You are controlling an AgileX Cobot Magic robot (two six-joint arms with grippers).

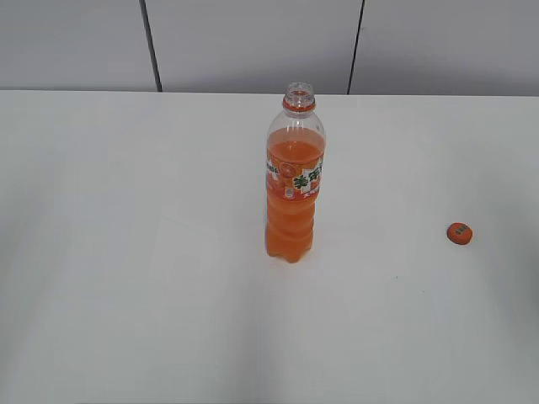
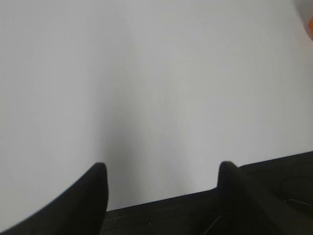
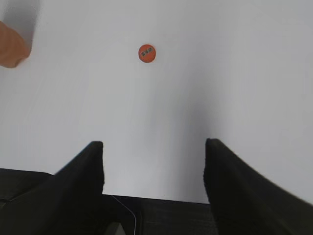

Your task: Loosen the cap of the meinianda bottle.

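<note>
The meinianda bottle [image 1: 293,177] stands upright in the middle of the white table [image 1: 126,252], its neck open with no cap on it. The small orange cap [image 1: 459,233] lies flat on the table to the bottle's right, well apart from it. It also shows in the right wrist view [image 3: 146,53], far ahead of my right gripper [image 3: 154,147], which is open and empty. The bottle's orange base shows at that view's left edge [image 3: 11,49]. My left gripper [image 2: 161,169] is open and empty over bare table. Neither gripper shows in the exterior view.
Grey wall panels [image 1: 253,42] stand behind the table's far edge. The table's dark front edge [image 2: 195,210] lies under both grippers. An orange sliver [image 2: 309,27] sits at the top right corner of the left wrist view.
</note>
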